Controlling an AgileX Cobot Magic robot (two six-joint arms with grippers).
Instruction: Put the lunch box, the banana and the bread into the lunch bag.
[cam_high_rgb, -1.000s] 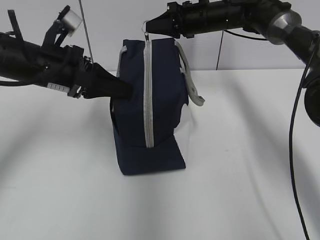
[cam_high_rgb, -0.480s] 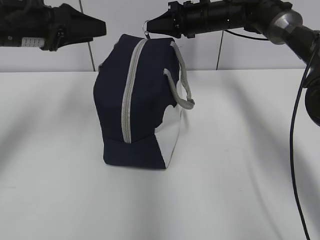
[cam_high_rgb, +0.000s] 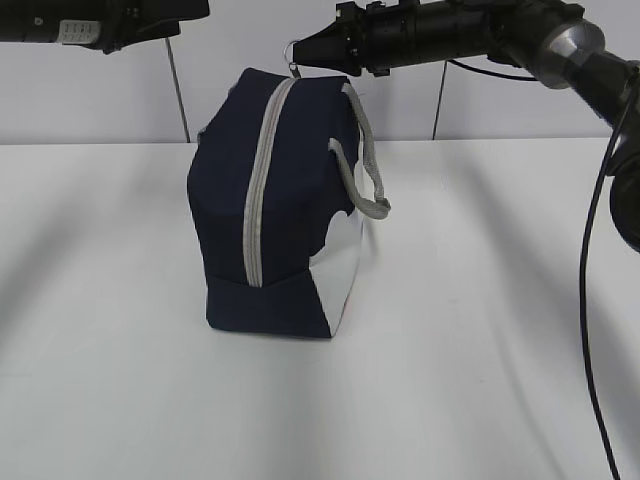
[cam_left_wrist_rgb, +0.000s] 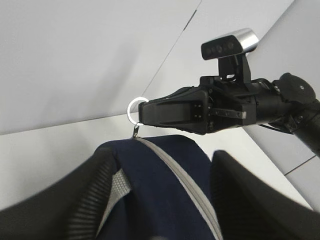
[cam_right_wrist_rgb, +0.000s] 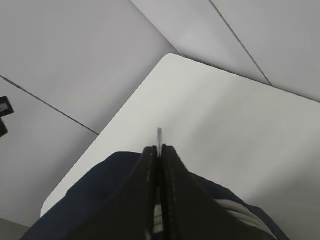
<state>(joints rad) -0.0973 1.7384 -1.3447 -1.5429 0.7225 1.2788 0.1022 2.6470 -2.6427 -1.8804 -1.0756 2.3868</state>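
A plain white surface (cam_high_rgb: 470, 330) meets a pale grey panelled wall (cam_high_rgb: 90, 95) with dark seams. The lunch bag (cam_high_rgb: 275, 200) stands on end at the middle, zipper closed. The right gripper (cam_high_rgb: 297, 55) has its jaws clamped on the ring pull (cam_left_wrist_rgb: 135, 110) at the bag's top. The left gripper (cam_left_wrist_rgb: 160, 200) hangs above, jaws apart, holding nothing.

The left tool (cam_left_wrist_rgb: 160, 200) is hanging high with its jaws parted; the right tool (cam_high_rgb: 298, 55) is reaching in level, pinching shut.
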